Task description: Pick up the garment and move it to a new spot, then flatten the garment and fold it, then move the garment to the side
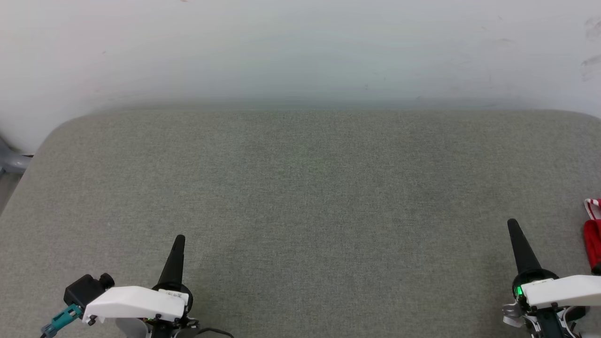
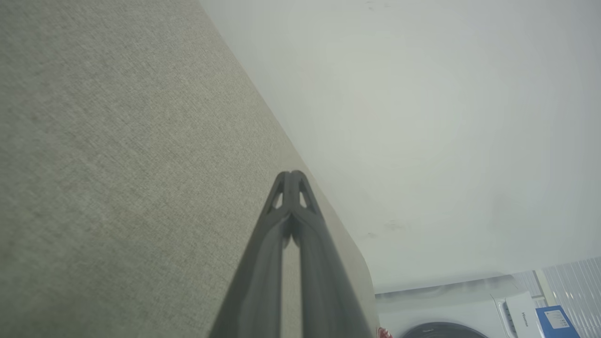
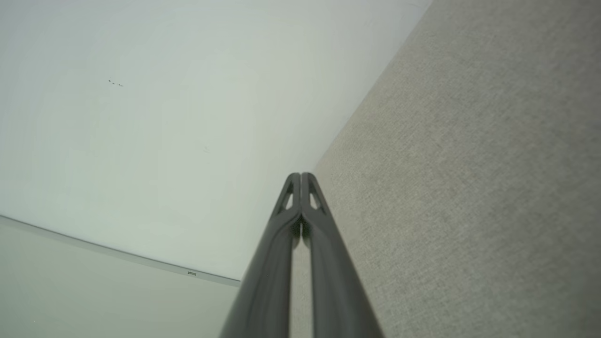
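A sliver of the red garment [image 1: 592, 239] with red-and-white striped trim pokes in at the head view's right edge, lying on the grey fabric surface [image 1: 300, 197]; the rest of it is cut off. My right gripper [image 1: 512, 224] is shut and empty, a little to the left of that sliver and apart from it. At the lower left my left gripper [image 1: 179, 240] is shut with nothing in it. In the left wrist view the left gripper [image 2: 291, 174] shows its tips pressed together. The right gripper [image 3: 300, 175] looks the same in the right wrist view.
A pale wall [image 1: 300, 47] rises right behind the surface's far edge. The surface's rounded corner sits at the far left, with a grey object [image 1: 11, 162] beyond it. A washing machine [image 2: 446, 310] and a blue box [image 2: 556, 321] show in the left wrist view.
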Robot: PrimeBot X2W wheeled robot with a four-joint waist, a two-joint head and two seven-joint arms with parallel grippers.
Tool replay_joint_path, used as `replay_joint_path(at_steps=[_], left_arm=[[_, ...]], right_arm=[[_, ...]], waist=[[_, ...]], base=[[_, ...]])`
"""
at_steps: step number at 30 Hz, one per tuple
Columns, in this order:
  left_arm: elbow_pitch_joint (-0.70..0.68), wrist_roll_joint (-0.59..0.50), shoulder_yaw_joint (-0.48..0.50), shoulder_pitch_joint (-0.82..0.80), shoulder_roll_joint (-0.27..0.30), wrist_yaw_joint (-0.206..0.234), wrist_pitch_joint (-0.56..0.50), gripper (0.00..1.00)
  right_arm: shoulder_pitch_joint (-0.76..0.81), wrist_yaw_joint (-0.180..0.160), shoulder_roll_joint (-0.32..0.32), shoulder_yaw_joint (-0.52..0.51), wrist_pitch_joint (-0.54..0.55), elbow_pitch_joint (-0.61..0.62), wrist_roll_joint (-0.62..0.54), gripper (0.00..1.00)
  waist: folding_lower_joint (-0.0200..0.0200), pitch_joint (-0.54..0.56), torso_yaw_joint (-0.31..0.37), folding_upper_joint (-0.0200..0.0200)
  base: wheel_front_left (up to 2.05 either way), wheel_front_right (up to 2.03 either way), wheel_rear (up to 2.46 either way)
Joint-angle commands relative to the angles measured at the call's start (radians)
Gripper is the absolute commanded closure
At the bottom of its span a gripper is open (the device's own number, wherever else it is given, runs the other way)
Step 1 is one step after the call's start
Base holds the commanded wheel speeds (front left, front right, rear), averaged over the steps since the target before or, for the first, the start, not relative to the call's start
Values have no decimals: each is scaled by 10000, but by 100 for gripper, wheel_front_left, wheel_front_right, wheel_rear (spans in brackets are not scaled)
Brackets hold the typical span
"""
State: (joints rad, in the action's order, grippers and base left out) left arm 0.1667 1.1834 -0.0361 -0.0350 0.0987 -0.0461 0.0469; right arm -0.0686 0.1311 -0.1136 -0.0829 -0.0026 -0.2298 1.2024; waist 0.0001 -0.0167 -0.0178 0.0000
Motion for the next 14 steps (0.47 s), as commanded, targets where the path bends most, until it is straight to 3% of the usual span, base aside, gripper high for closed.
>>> replay_joint_path(at_steps=[1,14], left_arm=[[-26,222,60,-247,23,-100,-40,100],[192,1467,337,-399,-18,-316,-368,100]], right_arm=[[-241,-2,40,-43,38,52,192,100],[-302,-3,206,-129,370,-5,1281,100]], waist=[[0,2,3,0],[-1,33,43,0]], base=[[0,0,0],[0,0,0]])
